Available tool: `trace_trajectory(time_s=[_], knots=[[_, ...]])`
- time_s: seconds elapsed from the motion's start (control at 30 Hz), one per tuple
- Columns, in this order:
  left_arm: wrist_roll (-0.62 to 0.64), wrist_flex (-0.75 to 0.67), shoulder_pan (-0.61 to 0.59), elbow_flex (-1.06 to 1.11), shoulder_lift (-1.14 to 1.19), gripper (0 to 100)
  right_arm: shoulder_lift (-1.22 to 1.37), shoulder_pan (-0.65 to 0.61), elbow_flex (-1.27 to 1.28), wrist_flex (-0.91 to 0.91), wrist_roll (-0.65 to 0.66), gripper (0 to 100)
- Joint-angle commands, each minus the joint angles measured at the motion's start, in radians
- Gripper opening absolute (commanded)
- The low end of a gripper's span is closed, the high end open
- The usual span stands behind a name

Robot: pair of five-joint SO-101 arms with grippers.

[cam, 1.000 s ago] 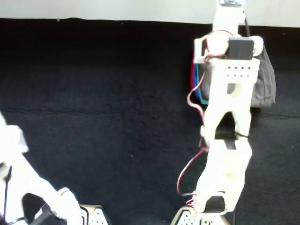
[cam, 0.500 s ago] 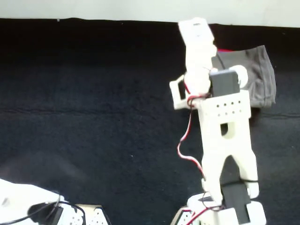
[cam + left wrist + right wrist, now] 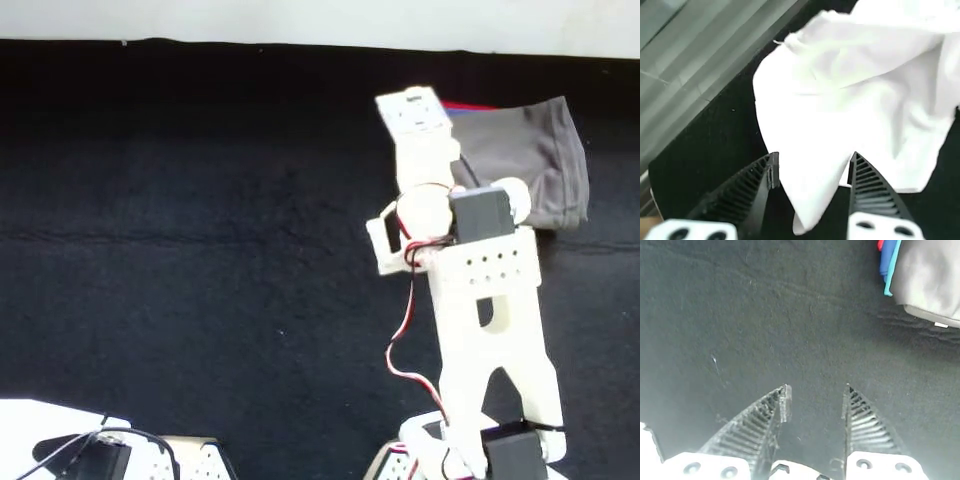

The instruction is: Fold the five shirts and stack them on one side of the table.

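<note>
right arm (image 3: 485,300) has pulled back off the folded stack (image 3: 525,160), which now sits uncovered at the far right of the table (image 3: 200,200), grey on top. Right wrist view adds blue and red edges under the grey, with the right gripper (image 3: 816,390) part open and empty over black tabletop. Left wrist view: left gripper (image 3: 815,157) wide apart, a corner of a crumpled white shirt (image 3: 840,90) between its fingers, not clamped.

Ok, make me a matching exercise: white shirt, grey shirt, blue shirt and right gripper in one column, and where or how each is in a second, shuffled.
1. white shirt
2. grey shirt
3. blue shirt
4. right gripper

A. top of the folded stack
B. fingers open above bare black table
C. unfolded, in front of the left gripper
D. edge peeking from under the grey one

Pairs: 1-C, 2-A, 3-D, 4-B
</note>
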Motion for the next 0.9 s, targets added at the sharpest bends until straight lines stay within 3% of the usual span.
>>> trace_trajectory(time_s=[0.0,0.17,0.3,0.43,0.87], knots=[[-0.041,0.006,-0.001,-0.125,0.064,23,-0.030,-0.002,0.002,0.007,0.020,16.9],[-0.107,0.008,0.010,-0.177,0.159,21,-0.027,-0.002,0.002,0.007,0.017,16.9],[-0.109,0.069,0.012,-0.222,0.176,0,-0.030,-0.001,0.002,0.007,0.015,16.9],[-0.044,0.173,0.041,-0.302,0.176,1,-0.030,0.001,0.004,0.007,0.015,16.9],[0.229,0.781,0.302,-0.352,-0.125,1,-0.022,0.002,0.004,0.007,0.015,16.9]])
